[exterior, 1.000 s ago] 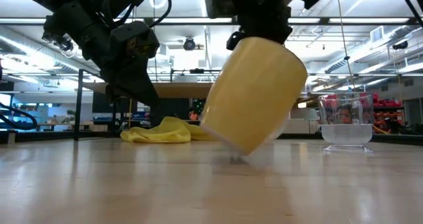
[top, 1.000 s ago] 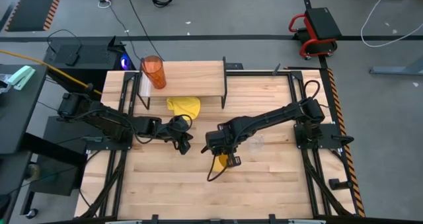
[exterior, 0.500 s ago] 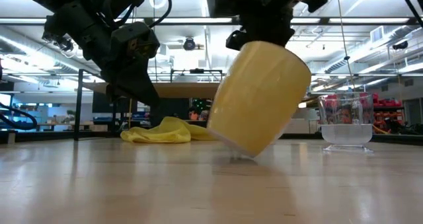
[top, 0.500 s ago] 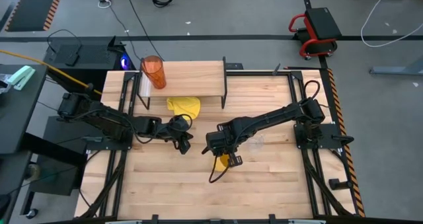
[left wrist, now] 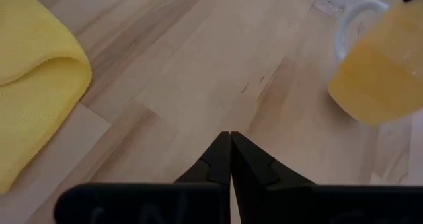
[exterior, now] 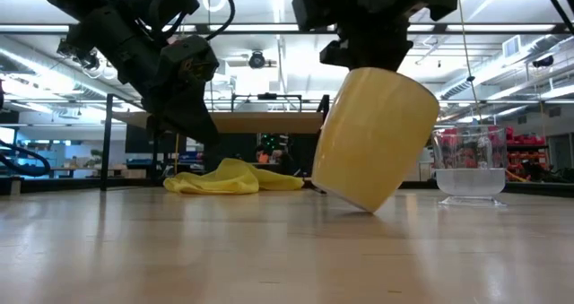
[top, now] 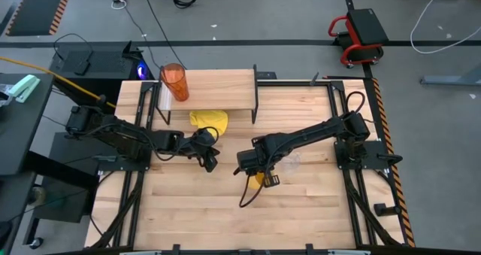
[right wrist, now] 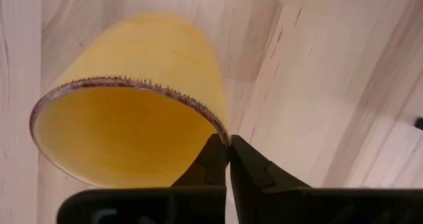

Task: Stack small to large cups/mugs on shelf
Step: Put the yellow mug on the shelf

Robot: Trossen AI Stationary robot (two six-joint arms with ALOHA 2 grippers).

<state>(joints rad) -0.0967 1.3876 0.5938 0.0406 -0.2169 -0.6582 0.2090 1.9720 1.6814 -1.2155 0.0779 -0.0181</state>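
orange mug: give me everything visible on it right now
The orange mug is a tapered yellow-orange vessel that looks glazed, with a dark speckled rim and a white handle. It hangs tilted, its base just above the tabletop near the table's middle, mouth upward toward the right gripper, whose fingers are shut on the rim wall. Nothing else touches it; the small clear cup stands apart beside it, and the left gripper waits nearby, shut.

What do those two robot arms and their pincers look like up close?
Both arms are dark, jointed and slim, with black cables looping alongside. The left pincer and right pincer each end in two black, wedge-shaped fingers tapering to a point, mounted on a flat black bar.
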